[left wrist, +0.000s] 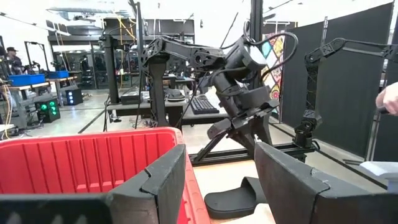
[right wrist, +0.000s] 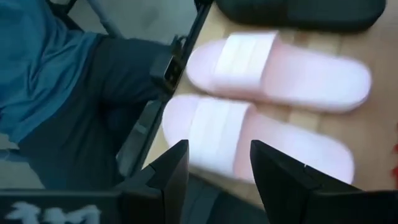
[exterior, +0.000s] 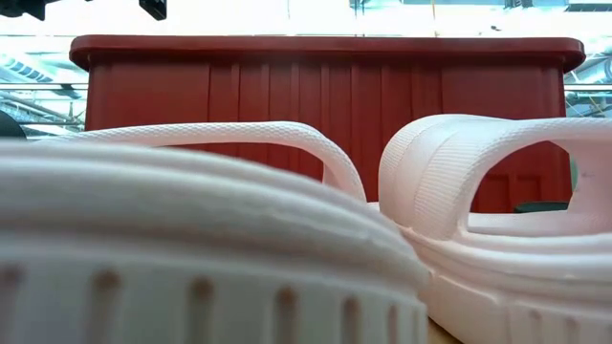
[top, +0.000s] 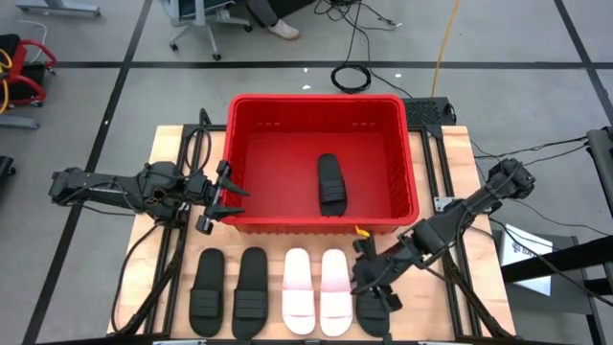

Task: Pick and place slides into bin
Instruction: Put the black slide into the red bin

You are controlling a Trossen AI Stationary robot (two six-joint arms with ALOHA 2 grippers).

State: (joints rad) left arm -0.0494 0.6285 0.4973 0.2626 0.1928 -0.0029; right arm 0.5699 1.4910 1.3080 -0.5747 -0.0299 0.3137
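The red bin [top: 402, 144] stands at the table's middle far side with one black slide [top: 330, 184] lying in it. Along the near edge lie two black slides [top: 207, 292] [top: 251, 292], two pale pink slides [top: 298, 290] [top: 334, 290] and another black slide [top: 375, 309]. My right gripper [top: 364, 278] is open, slanting down over that last black slide [right wrist: 208, 202], beside the pink pair [right wrist: 280, 78]. My left gripper [top: 228, 199] is open and empty at the bin's near left corner [left wrist: 81, 162].
The low view is filled by the two pink slides [exterior: 191, 229] [exterior: 488, 191], with the bin's wall [exterior: 325, 96] behind them. A person in a blue top [right wrist: 37, 56] is at the table's near side. A hand [left wrist: 388, 99] shows beyond the table.
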